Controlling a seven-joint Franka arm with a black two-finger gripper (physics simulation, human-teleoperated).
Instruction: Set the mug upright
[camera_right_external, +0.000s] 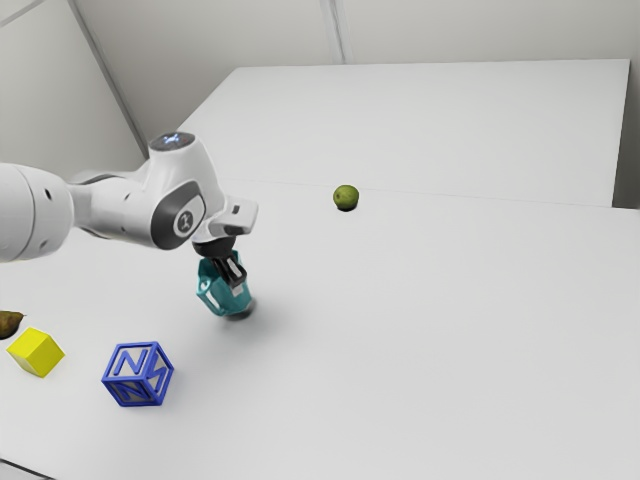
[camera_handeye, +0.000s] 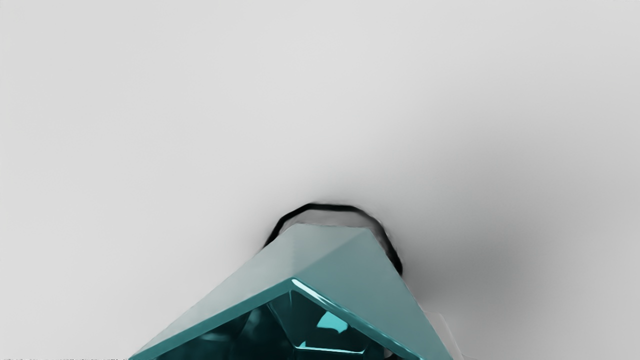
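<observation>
The teal mug (camera_right_external: 222, 290), faceted and glossy, is on the table below the hand, left of the middle in the exterior view. Its mouth faces up toward the hand, and its body slants in the exterior view, the mouth end to the left and the base to the right. I cannot tell whether the base sits flat. The wrist view shows a thick, angular rim, pale flat facets outside, a dark, shiny inside with bright glints, and a black-edged grey band around the base.

The black gripper (camera_right_external: 231, 267) is at the mug, overlapping its upper part in the exterior view. Whether it is open, closed or gripping the mug, I cannot tell. The smooth white arm (camera_right_external: 115, 205), with dark grey joint covers, comes in from the exterior view's left.

Nearer, in the exterior view's left part, lies a blue-framed letter block (camera_right_external: 138, 375) with pale faces and raised blue letters. Farther left are a plain yellow cube (camera_right_external: 36, 352) and, at the edge, a brown, pear-shaped fruit (camera_right_external: 8, 323). A round green fruit (camera_right_external: 346, 197) sits well apart from the mug, farther back and to the right. The table (camera_right_external: 430, 310) is smooth, matte and white, with a thin seam across its far part, before pale walls (camera_right_external: 480, 30).
</observation>
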